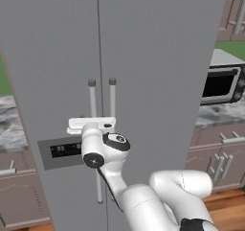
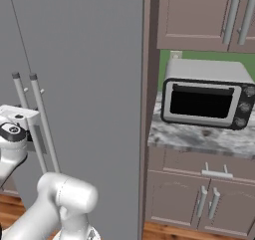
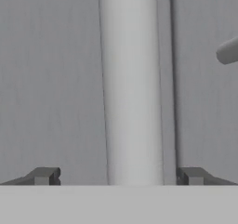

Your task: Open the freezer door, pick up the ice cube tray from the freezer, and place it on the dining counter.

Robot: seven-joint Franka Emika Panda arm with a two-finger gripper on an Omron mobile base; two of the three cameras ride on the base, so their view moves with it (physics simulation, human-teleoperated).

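Currently, left base view: gripper is sitting at centre-left of the frame, pressed up to the handle of the freezer door, which is filling the left half of the picture and is shut. Display panel is lying just left of the wrist. A second handle on the wider door is standing just beside, right of the seam. Microwave is resting at the right edge.

Right base view: gripper is sitting at the left edge, hand body against the two bars; fingers hidden there.

Hand view: handle is running top to bottom through the centre, fingertips standing wide apart, one either side of it at the bottom, not yet touching. Nothing held.

Judgement: step in hand is grasping the handle. Best done by closing squarely on the bar between the tips, then pulling in an arc about the hinge, keeping clear of the neighbouring handle. Freezer interior and tray are hidden behind the shut door.
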